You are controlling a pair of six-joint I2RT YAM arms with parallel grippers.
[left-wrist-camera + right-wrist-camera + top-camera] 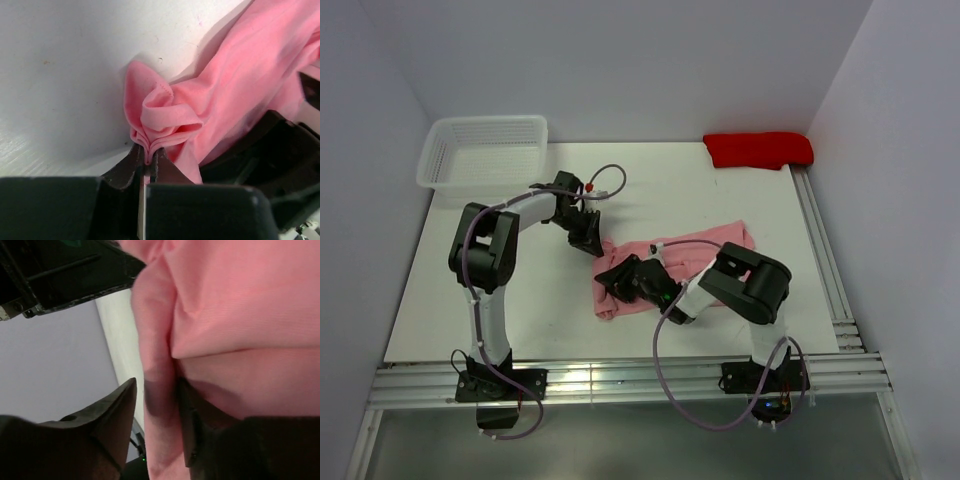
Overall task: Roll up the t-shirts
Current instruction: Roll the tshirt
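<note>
from above i can't make out the fingertips of the right gripper point(616, 276) against the pink t-shirt point(710, 240). my right wrist view is blurred, the shirt running off its edges. red cloth point(758, 150): too small to identify.

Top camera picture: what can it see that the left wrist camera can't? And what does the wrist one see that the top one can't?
Only the top camera shows the white basket in the far left corner, the red cloth in the far right corner, and both whole arms. Only the left wrist camera shows, close up, the left gripper shut on a bunched fold of fabric with a stitched hem. Both show the pink t-shirt lying on the white table.
</note>
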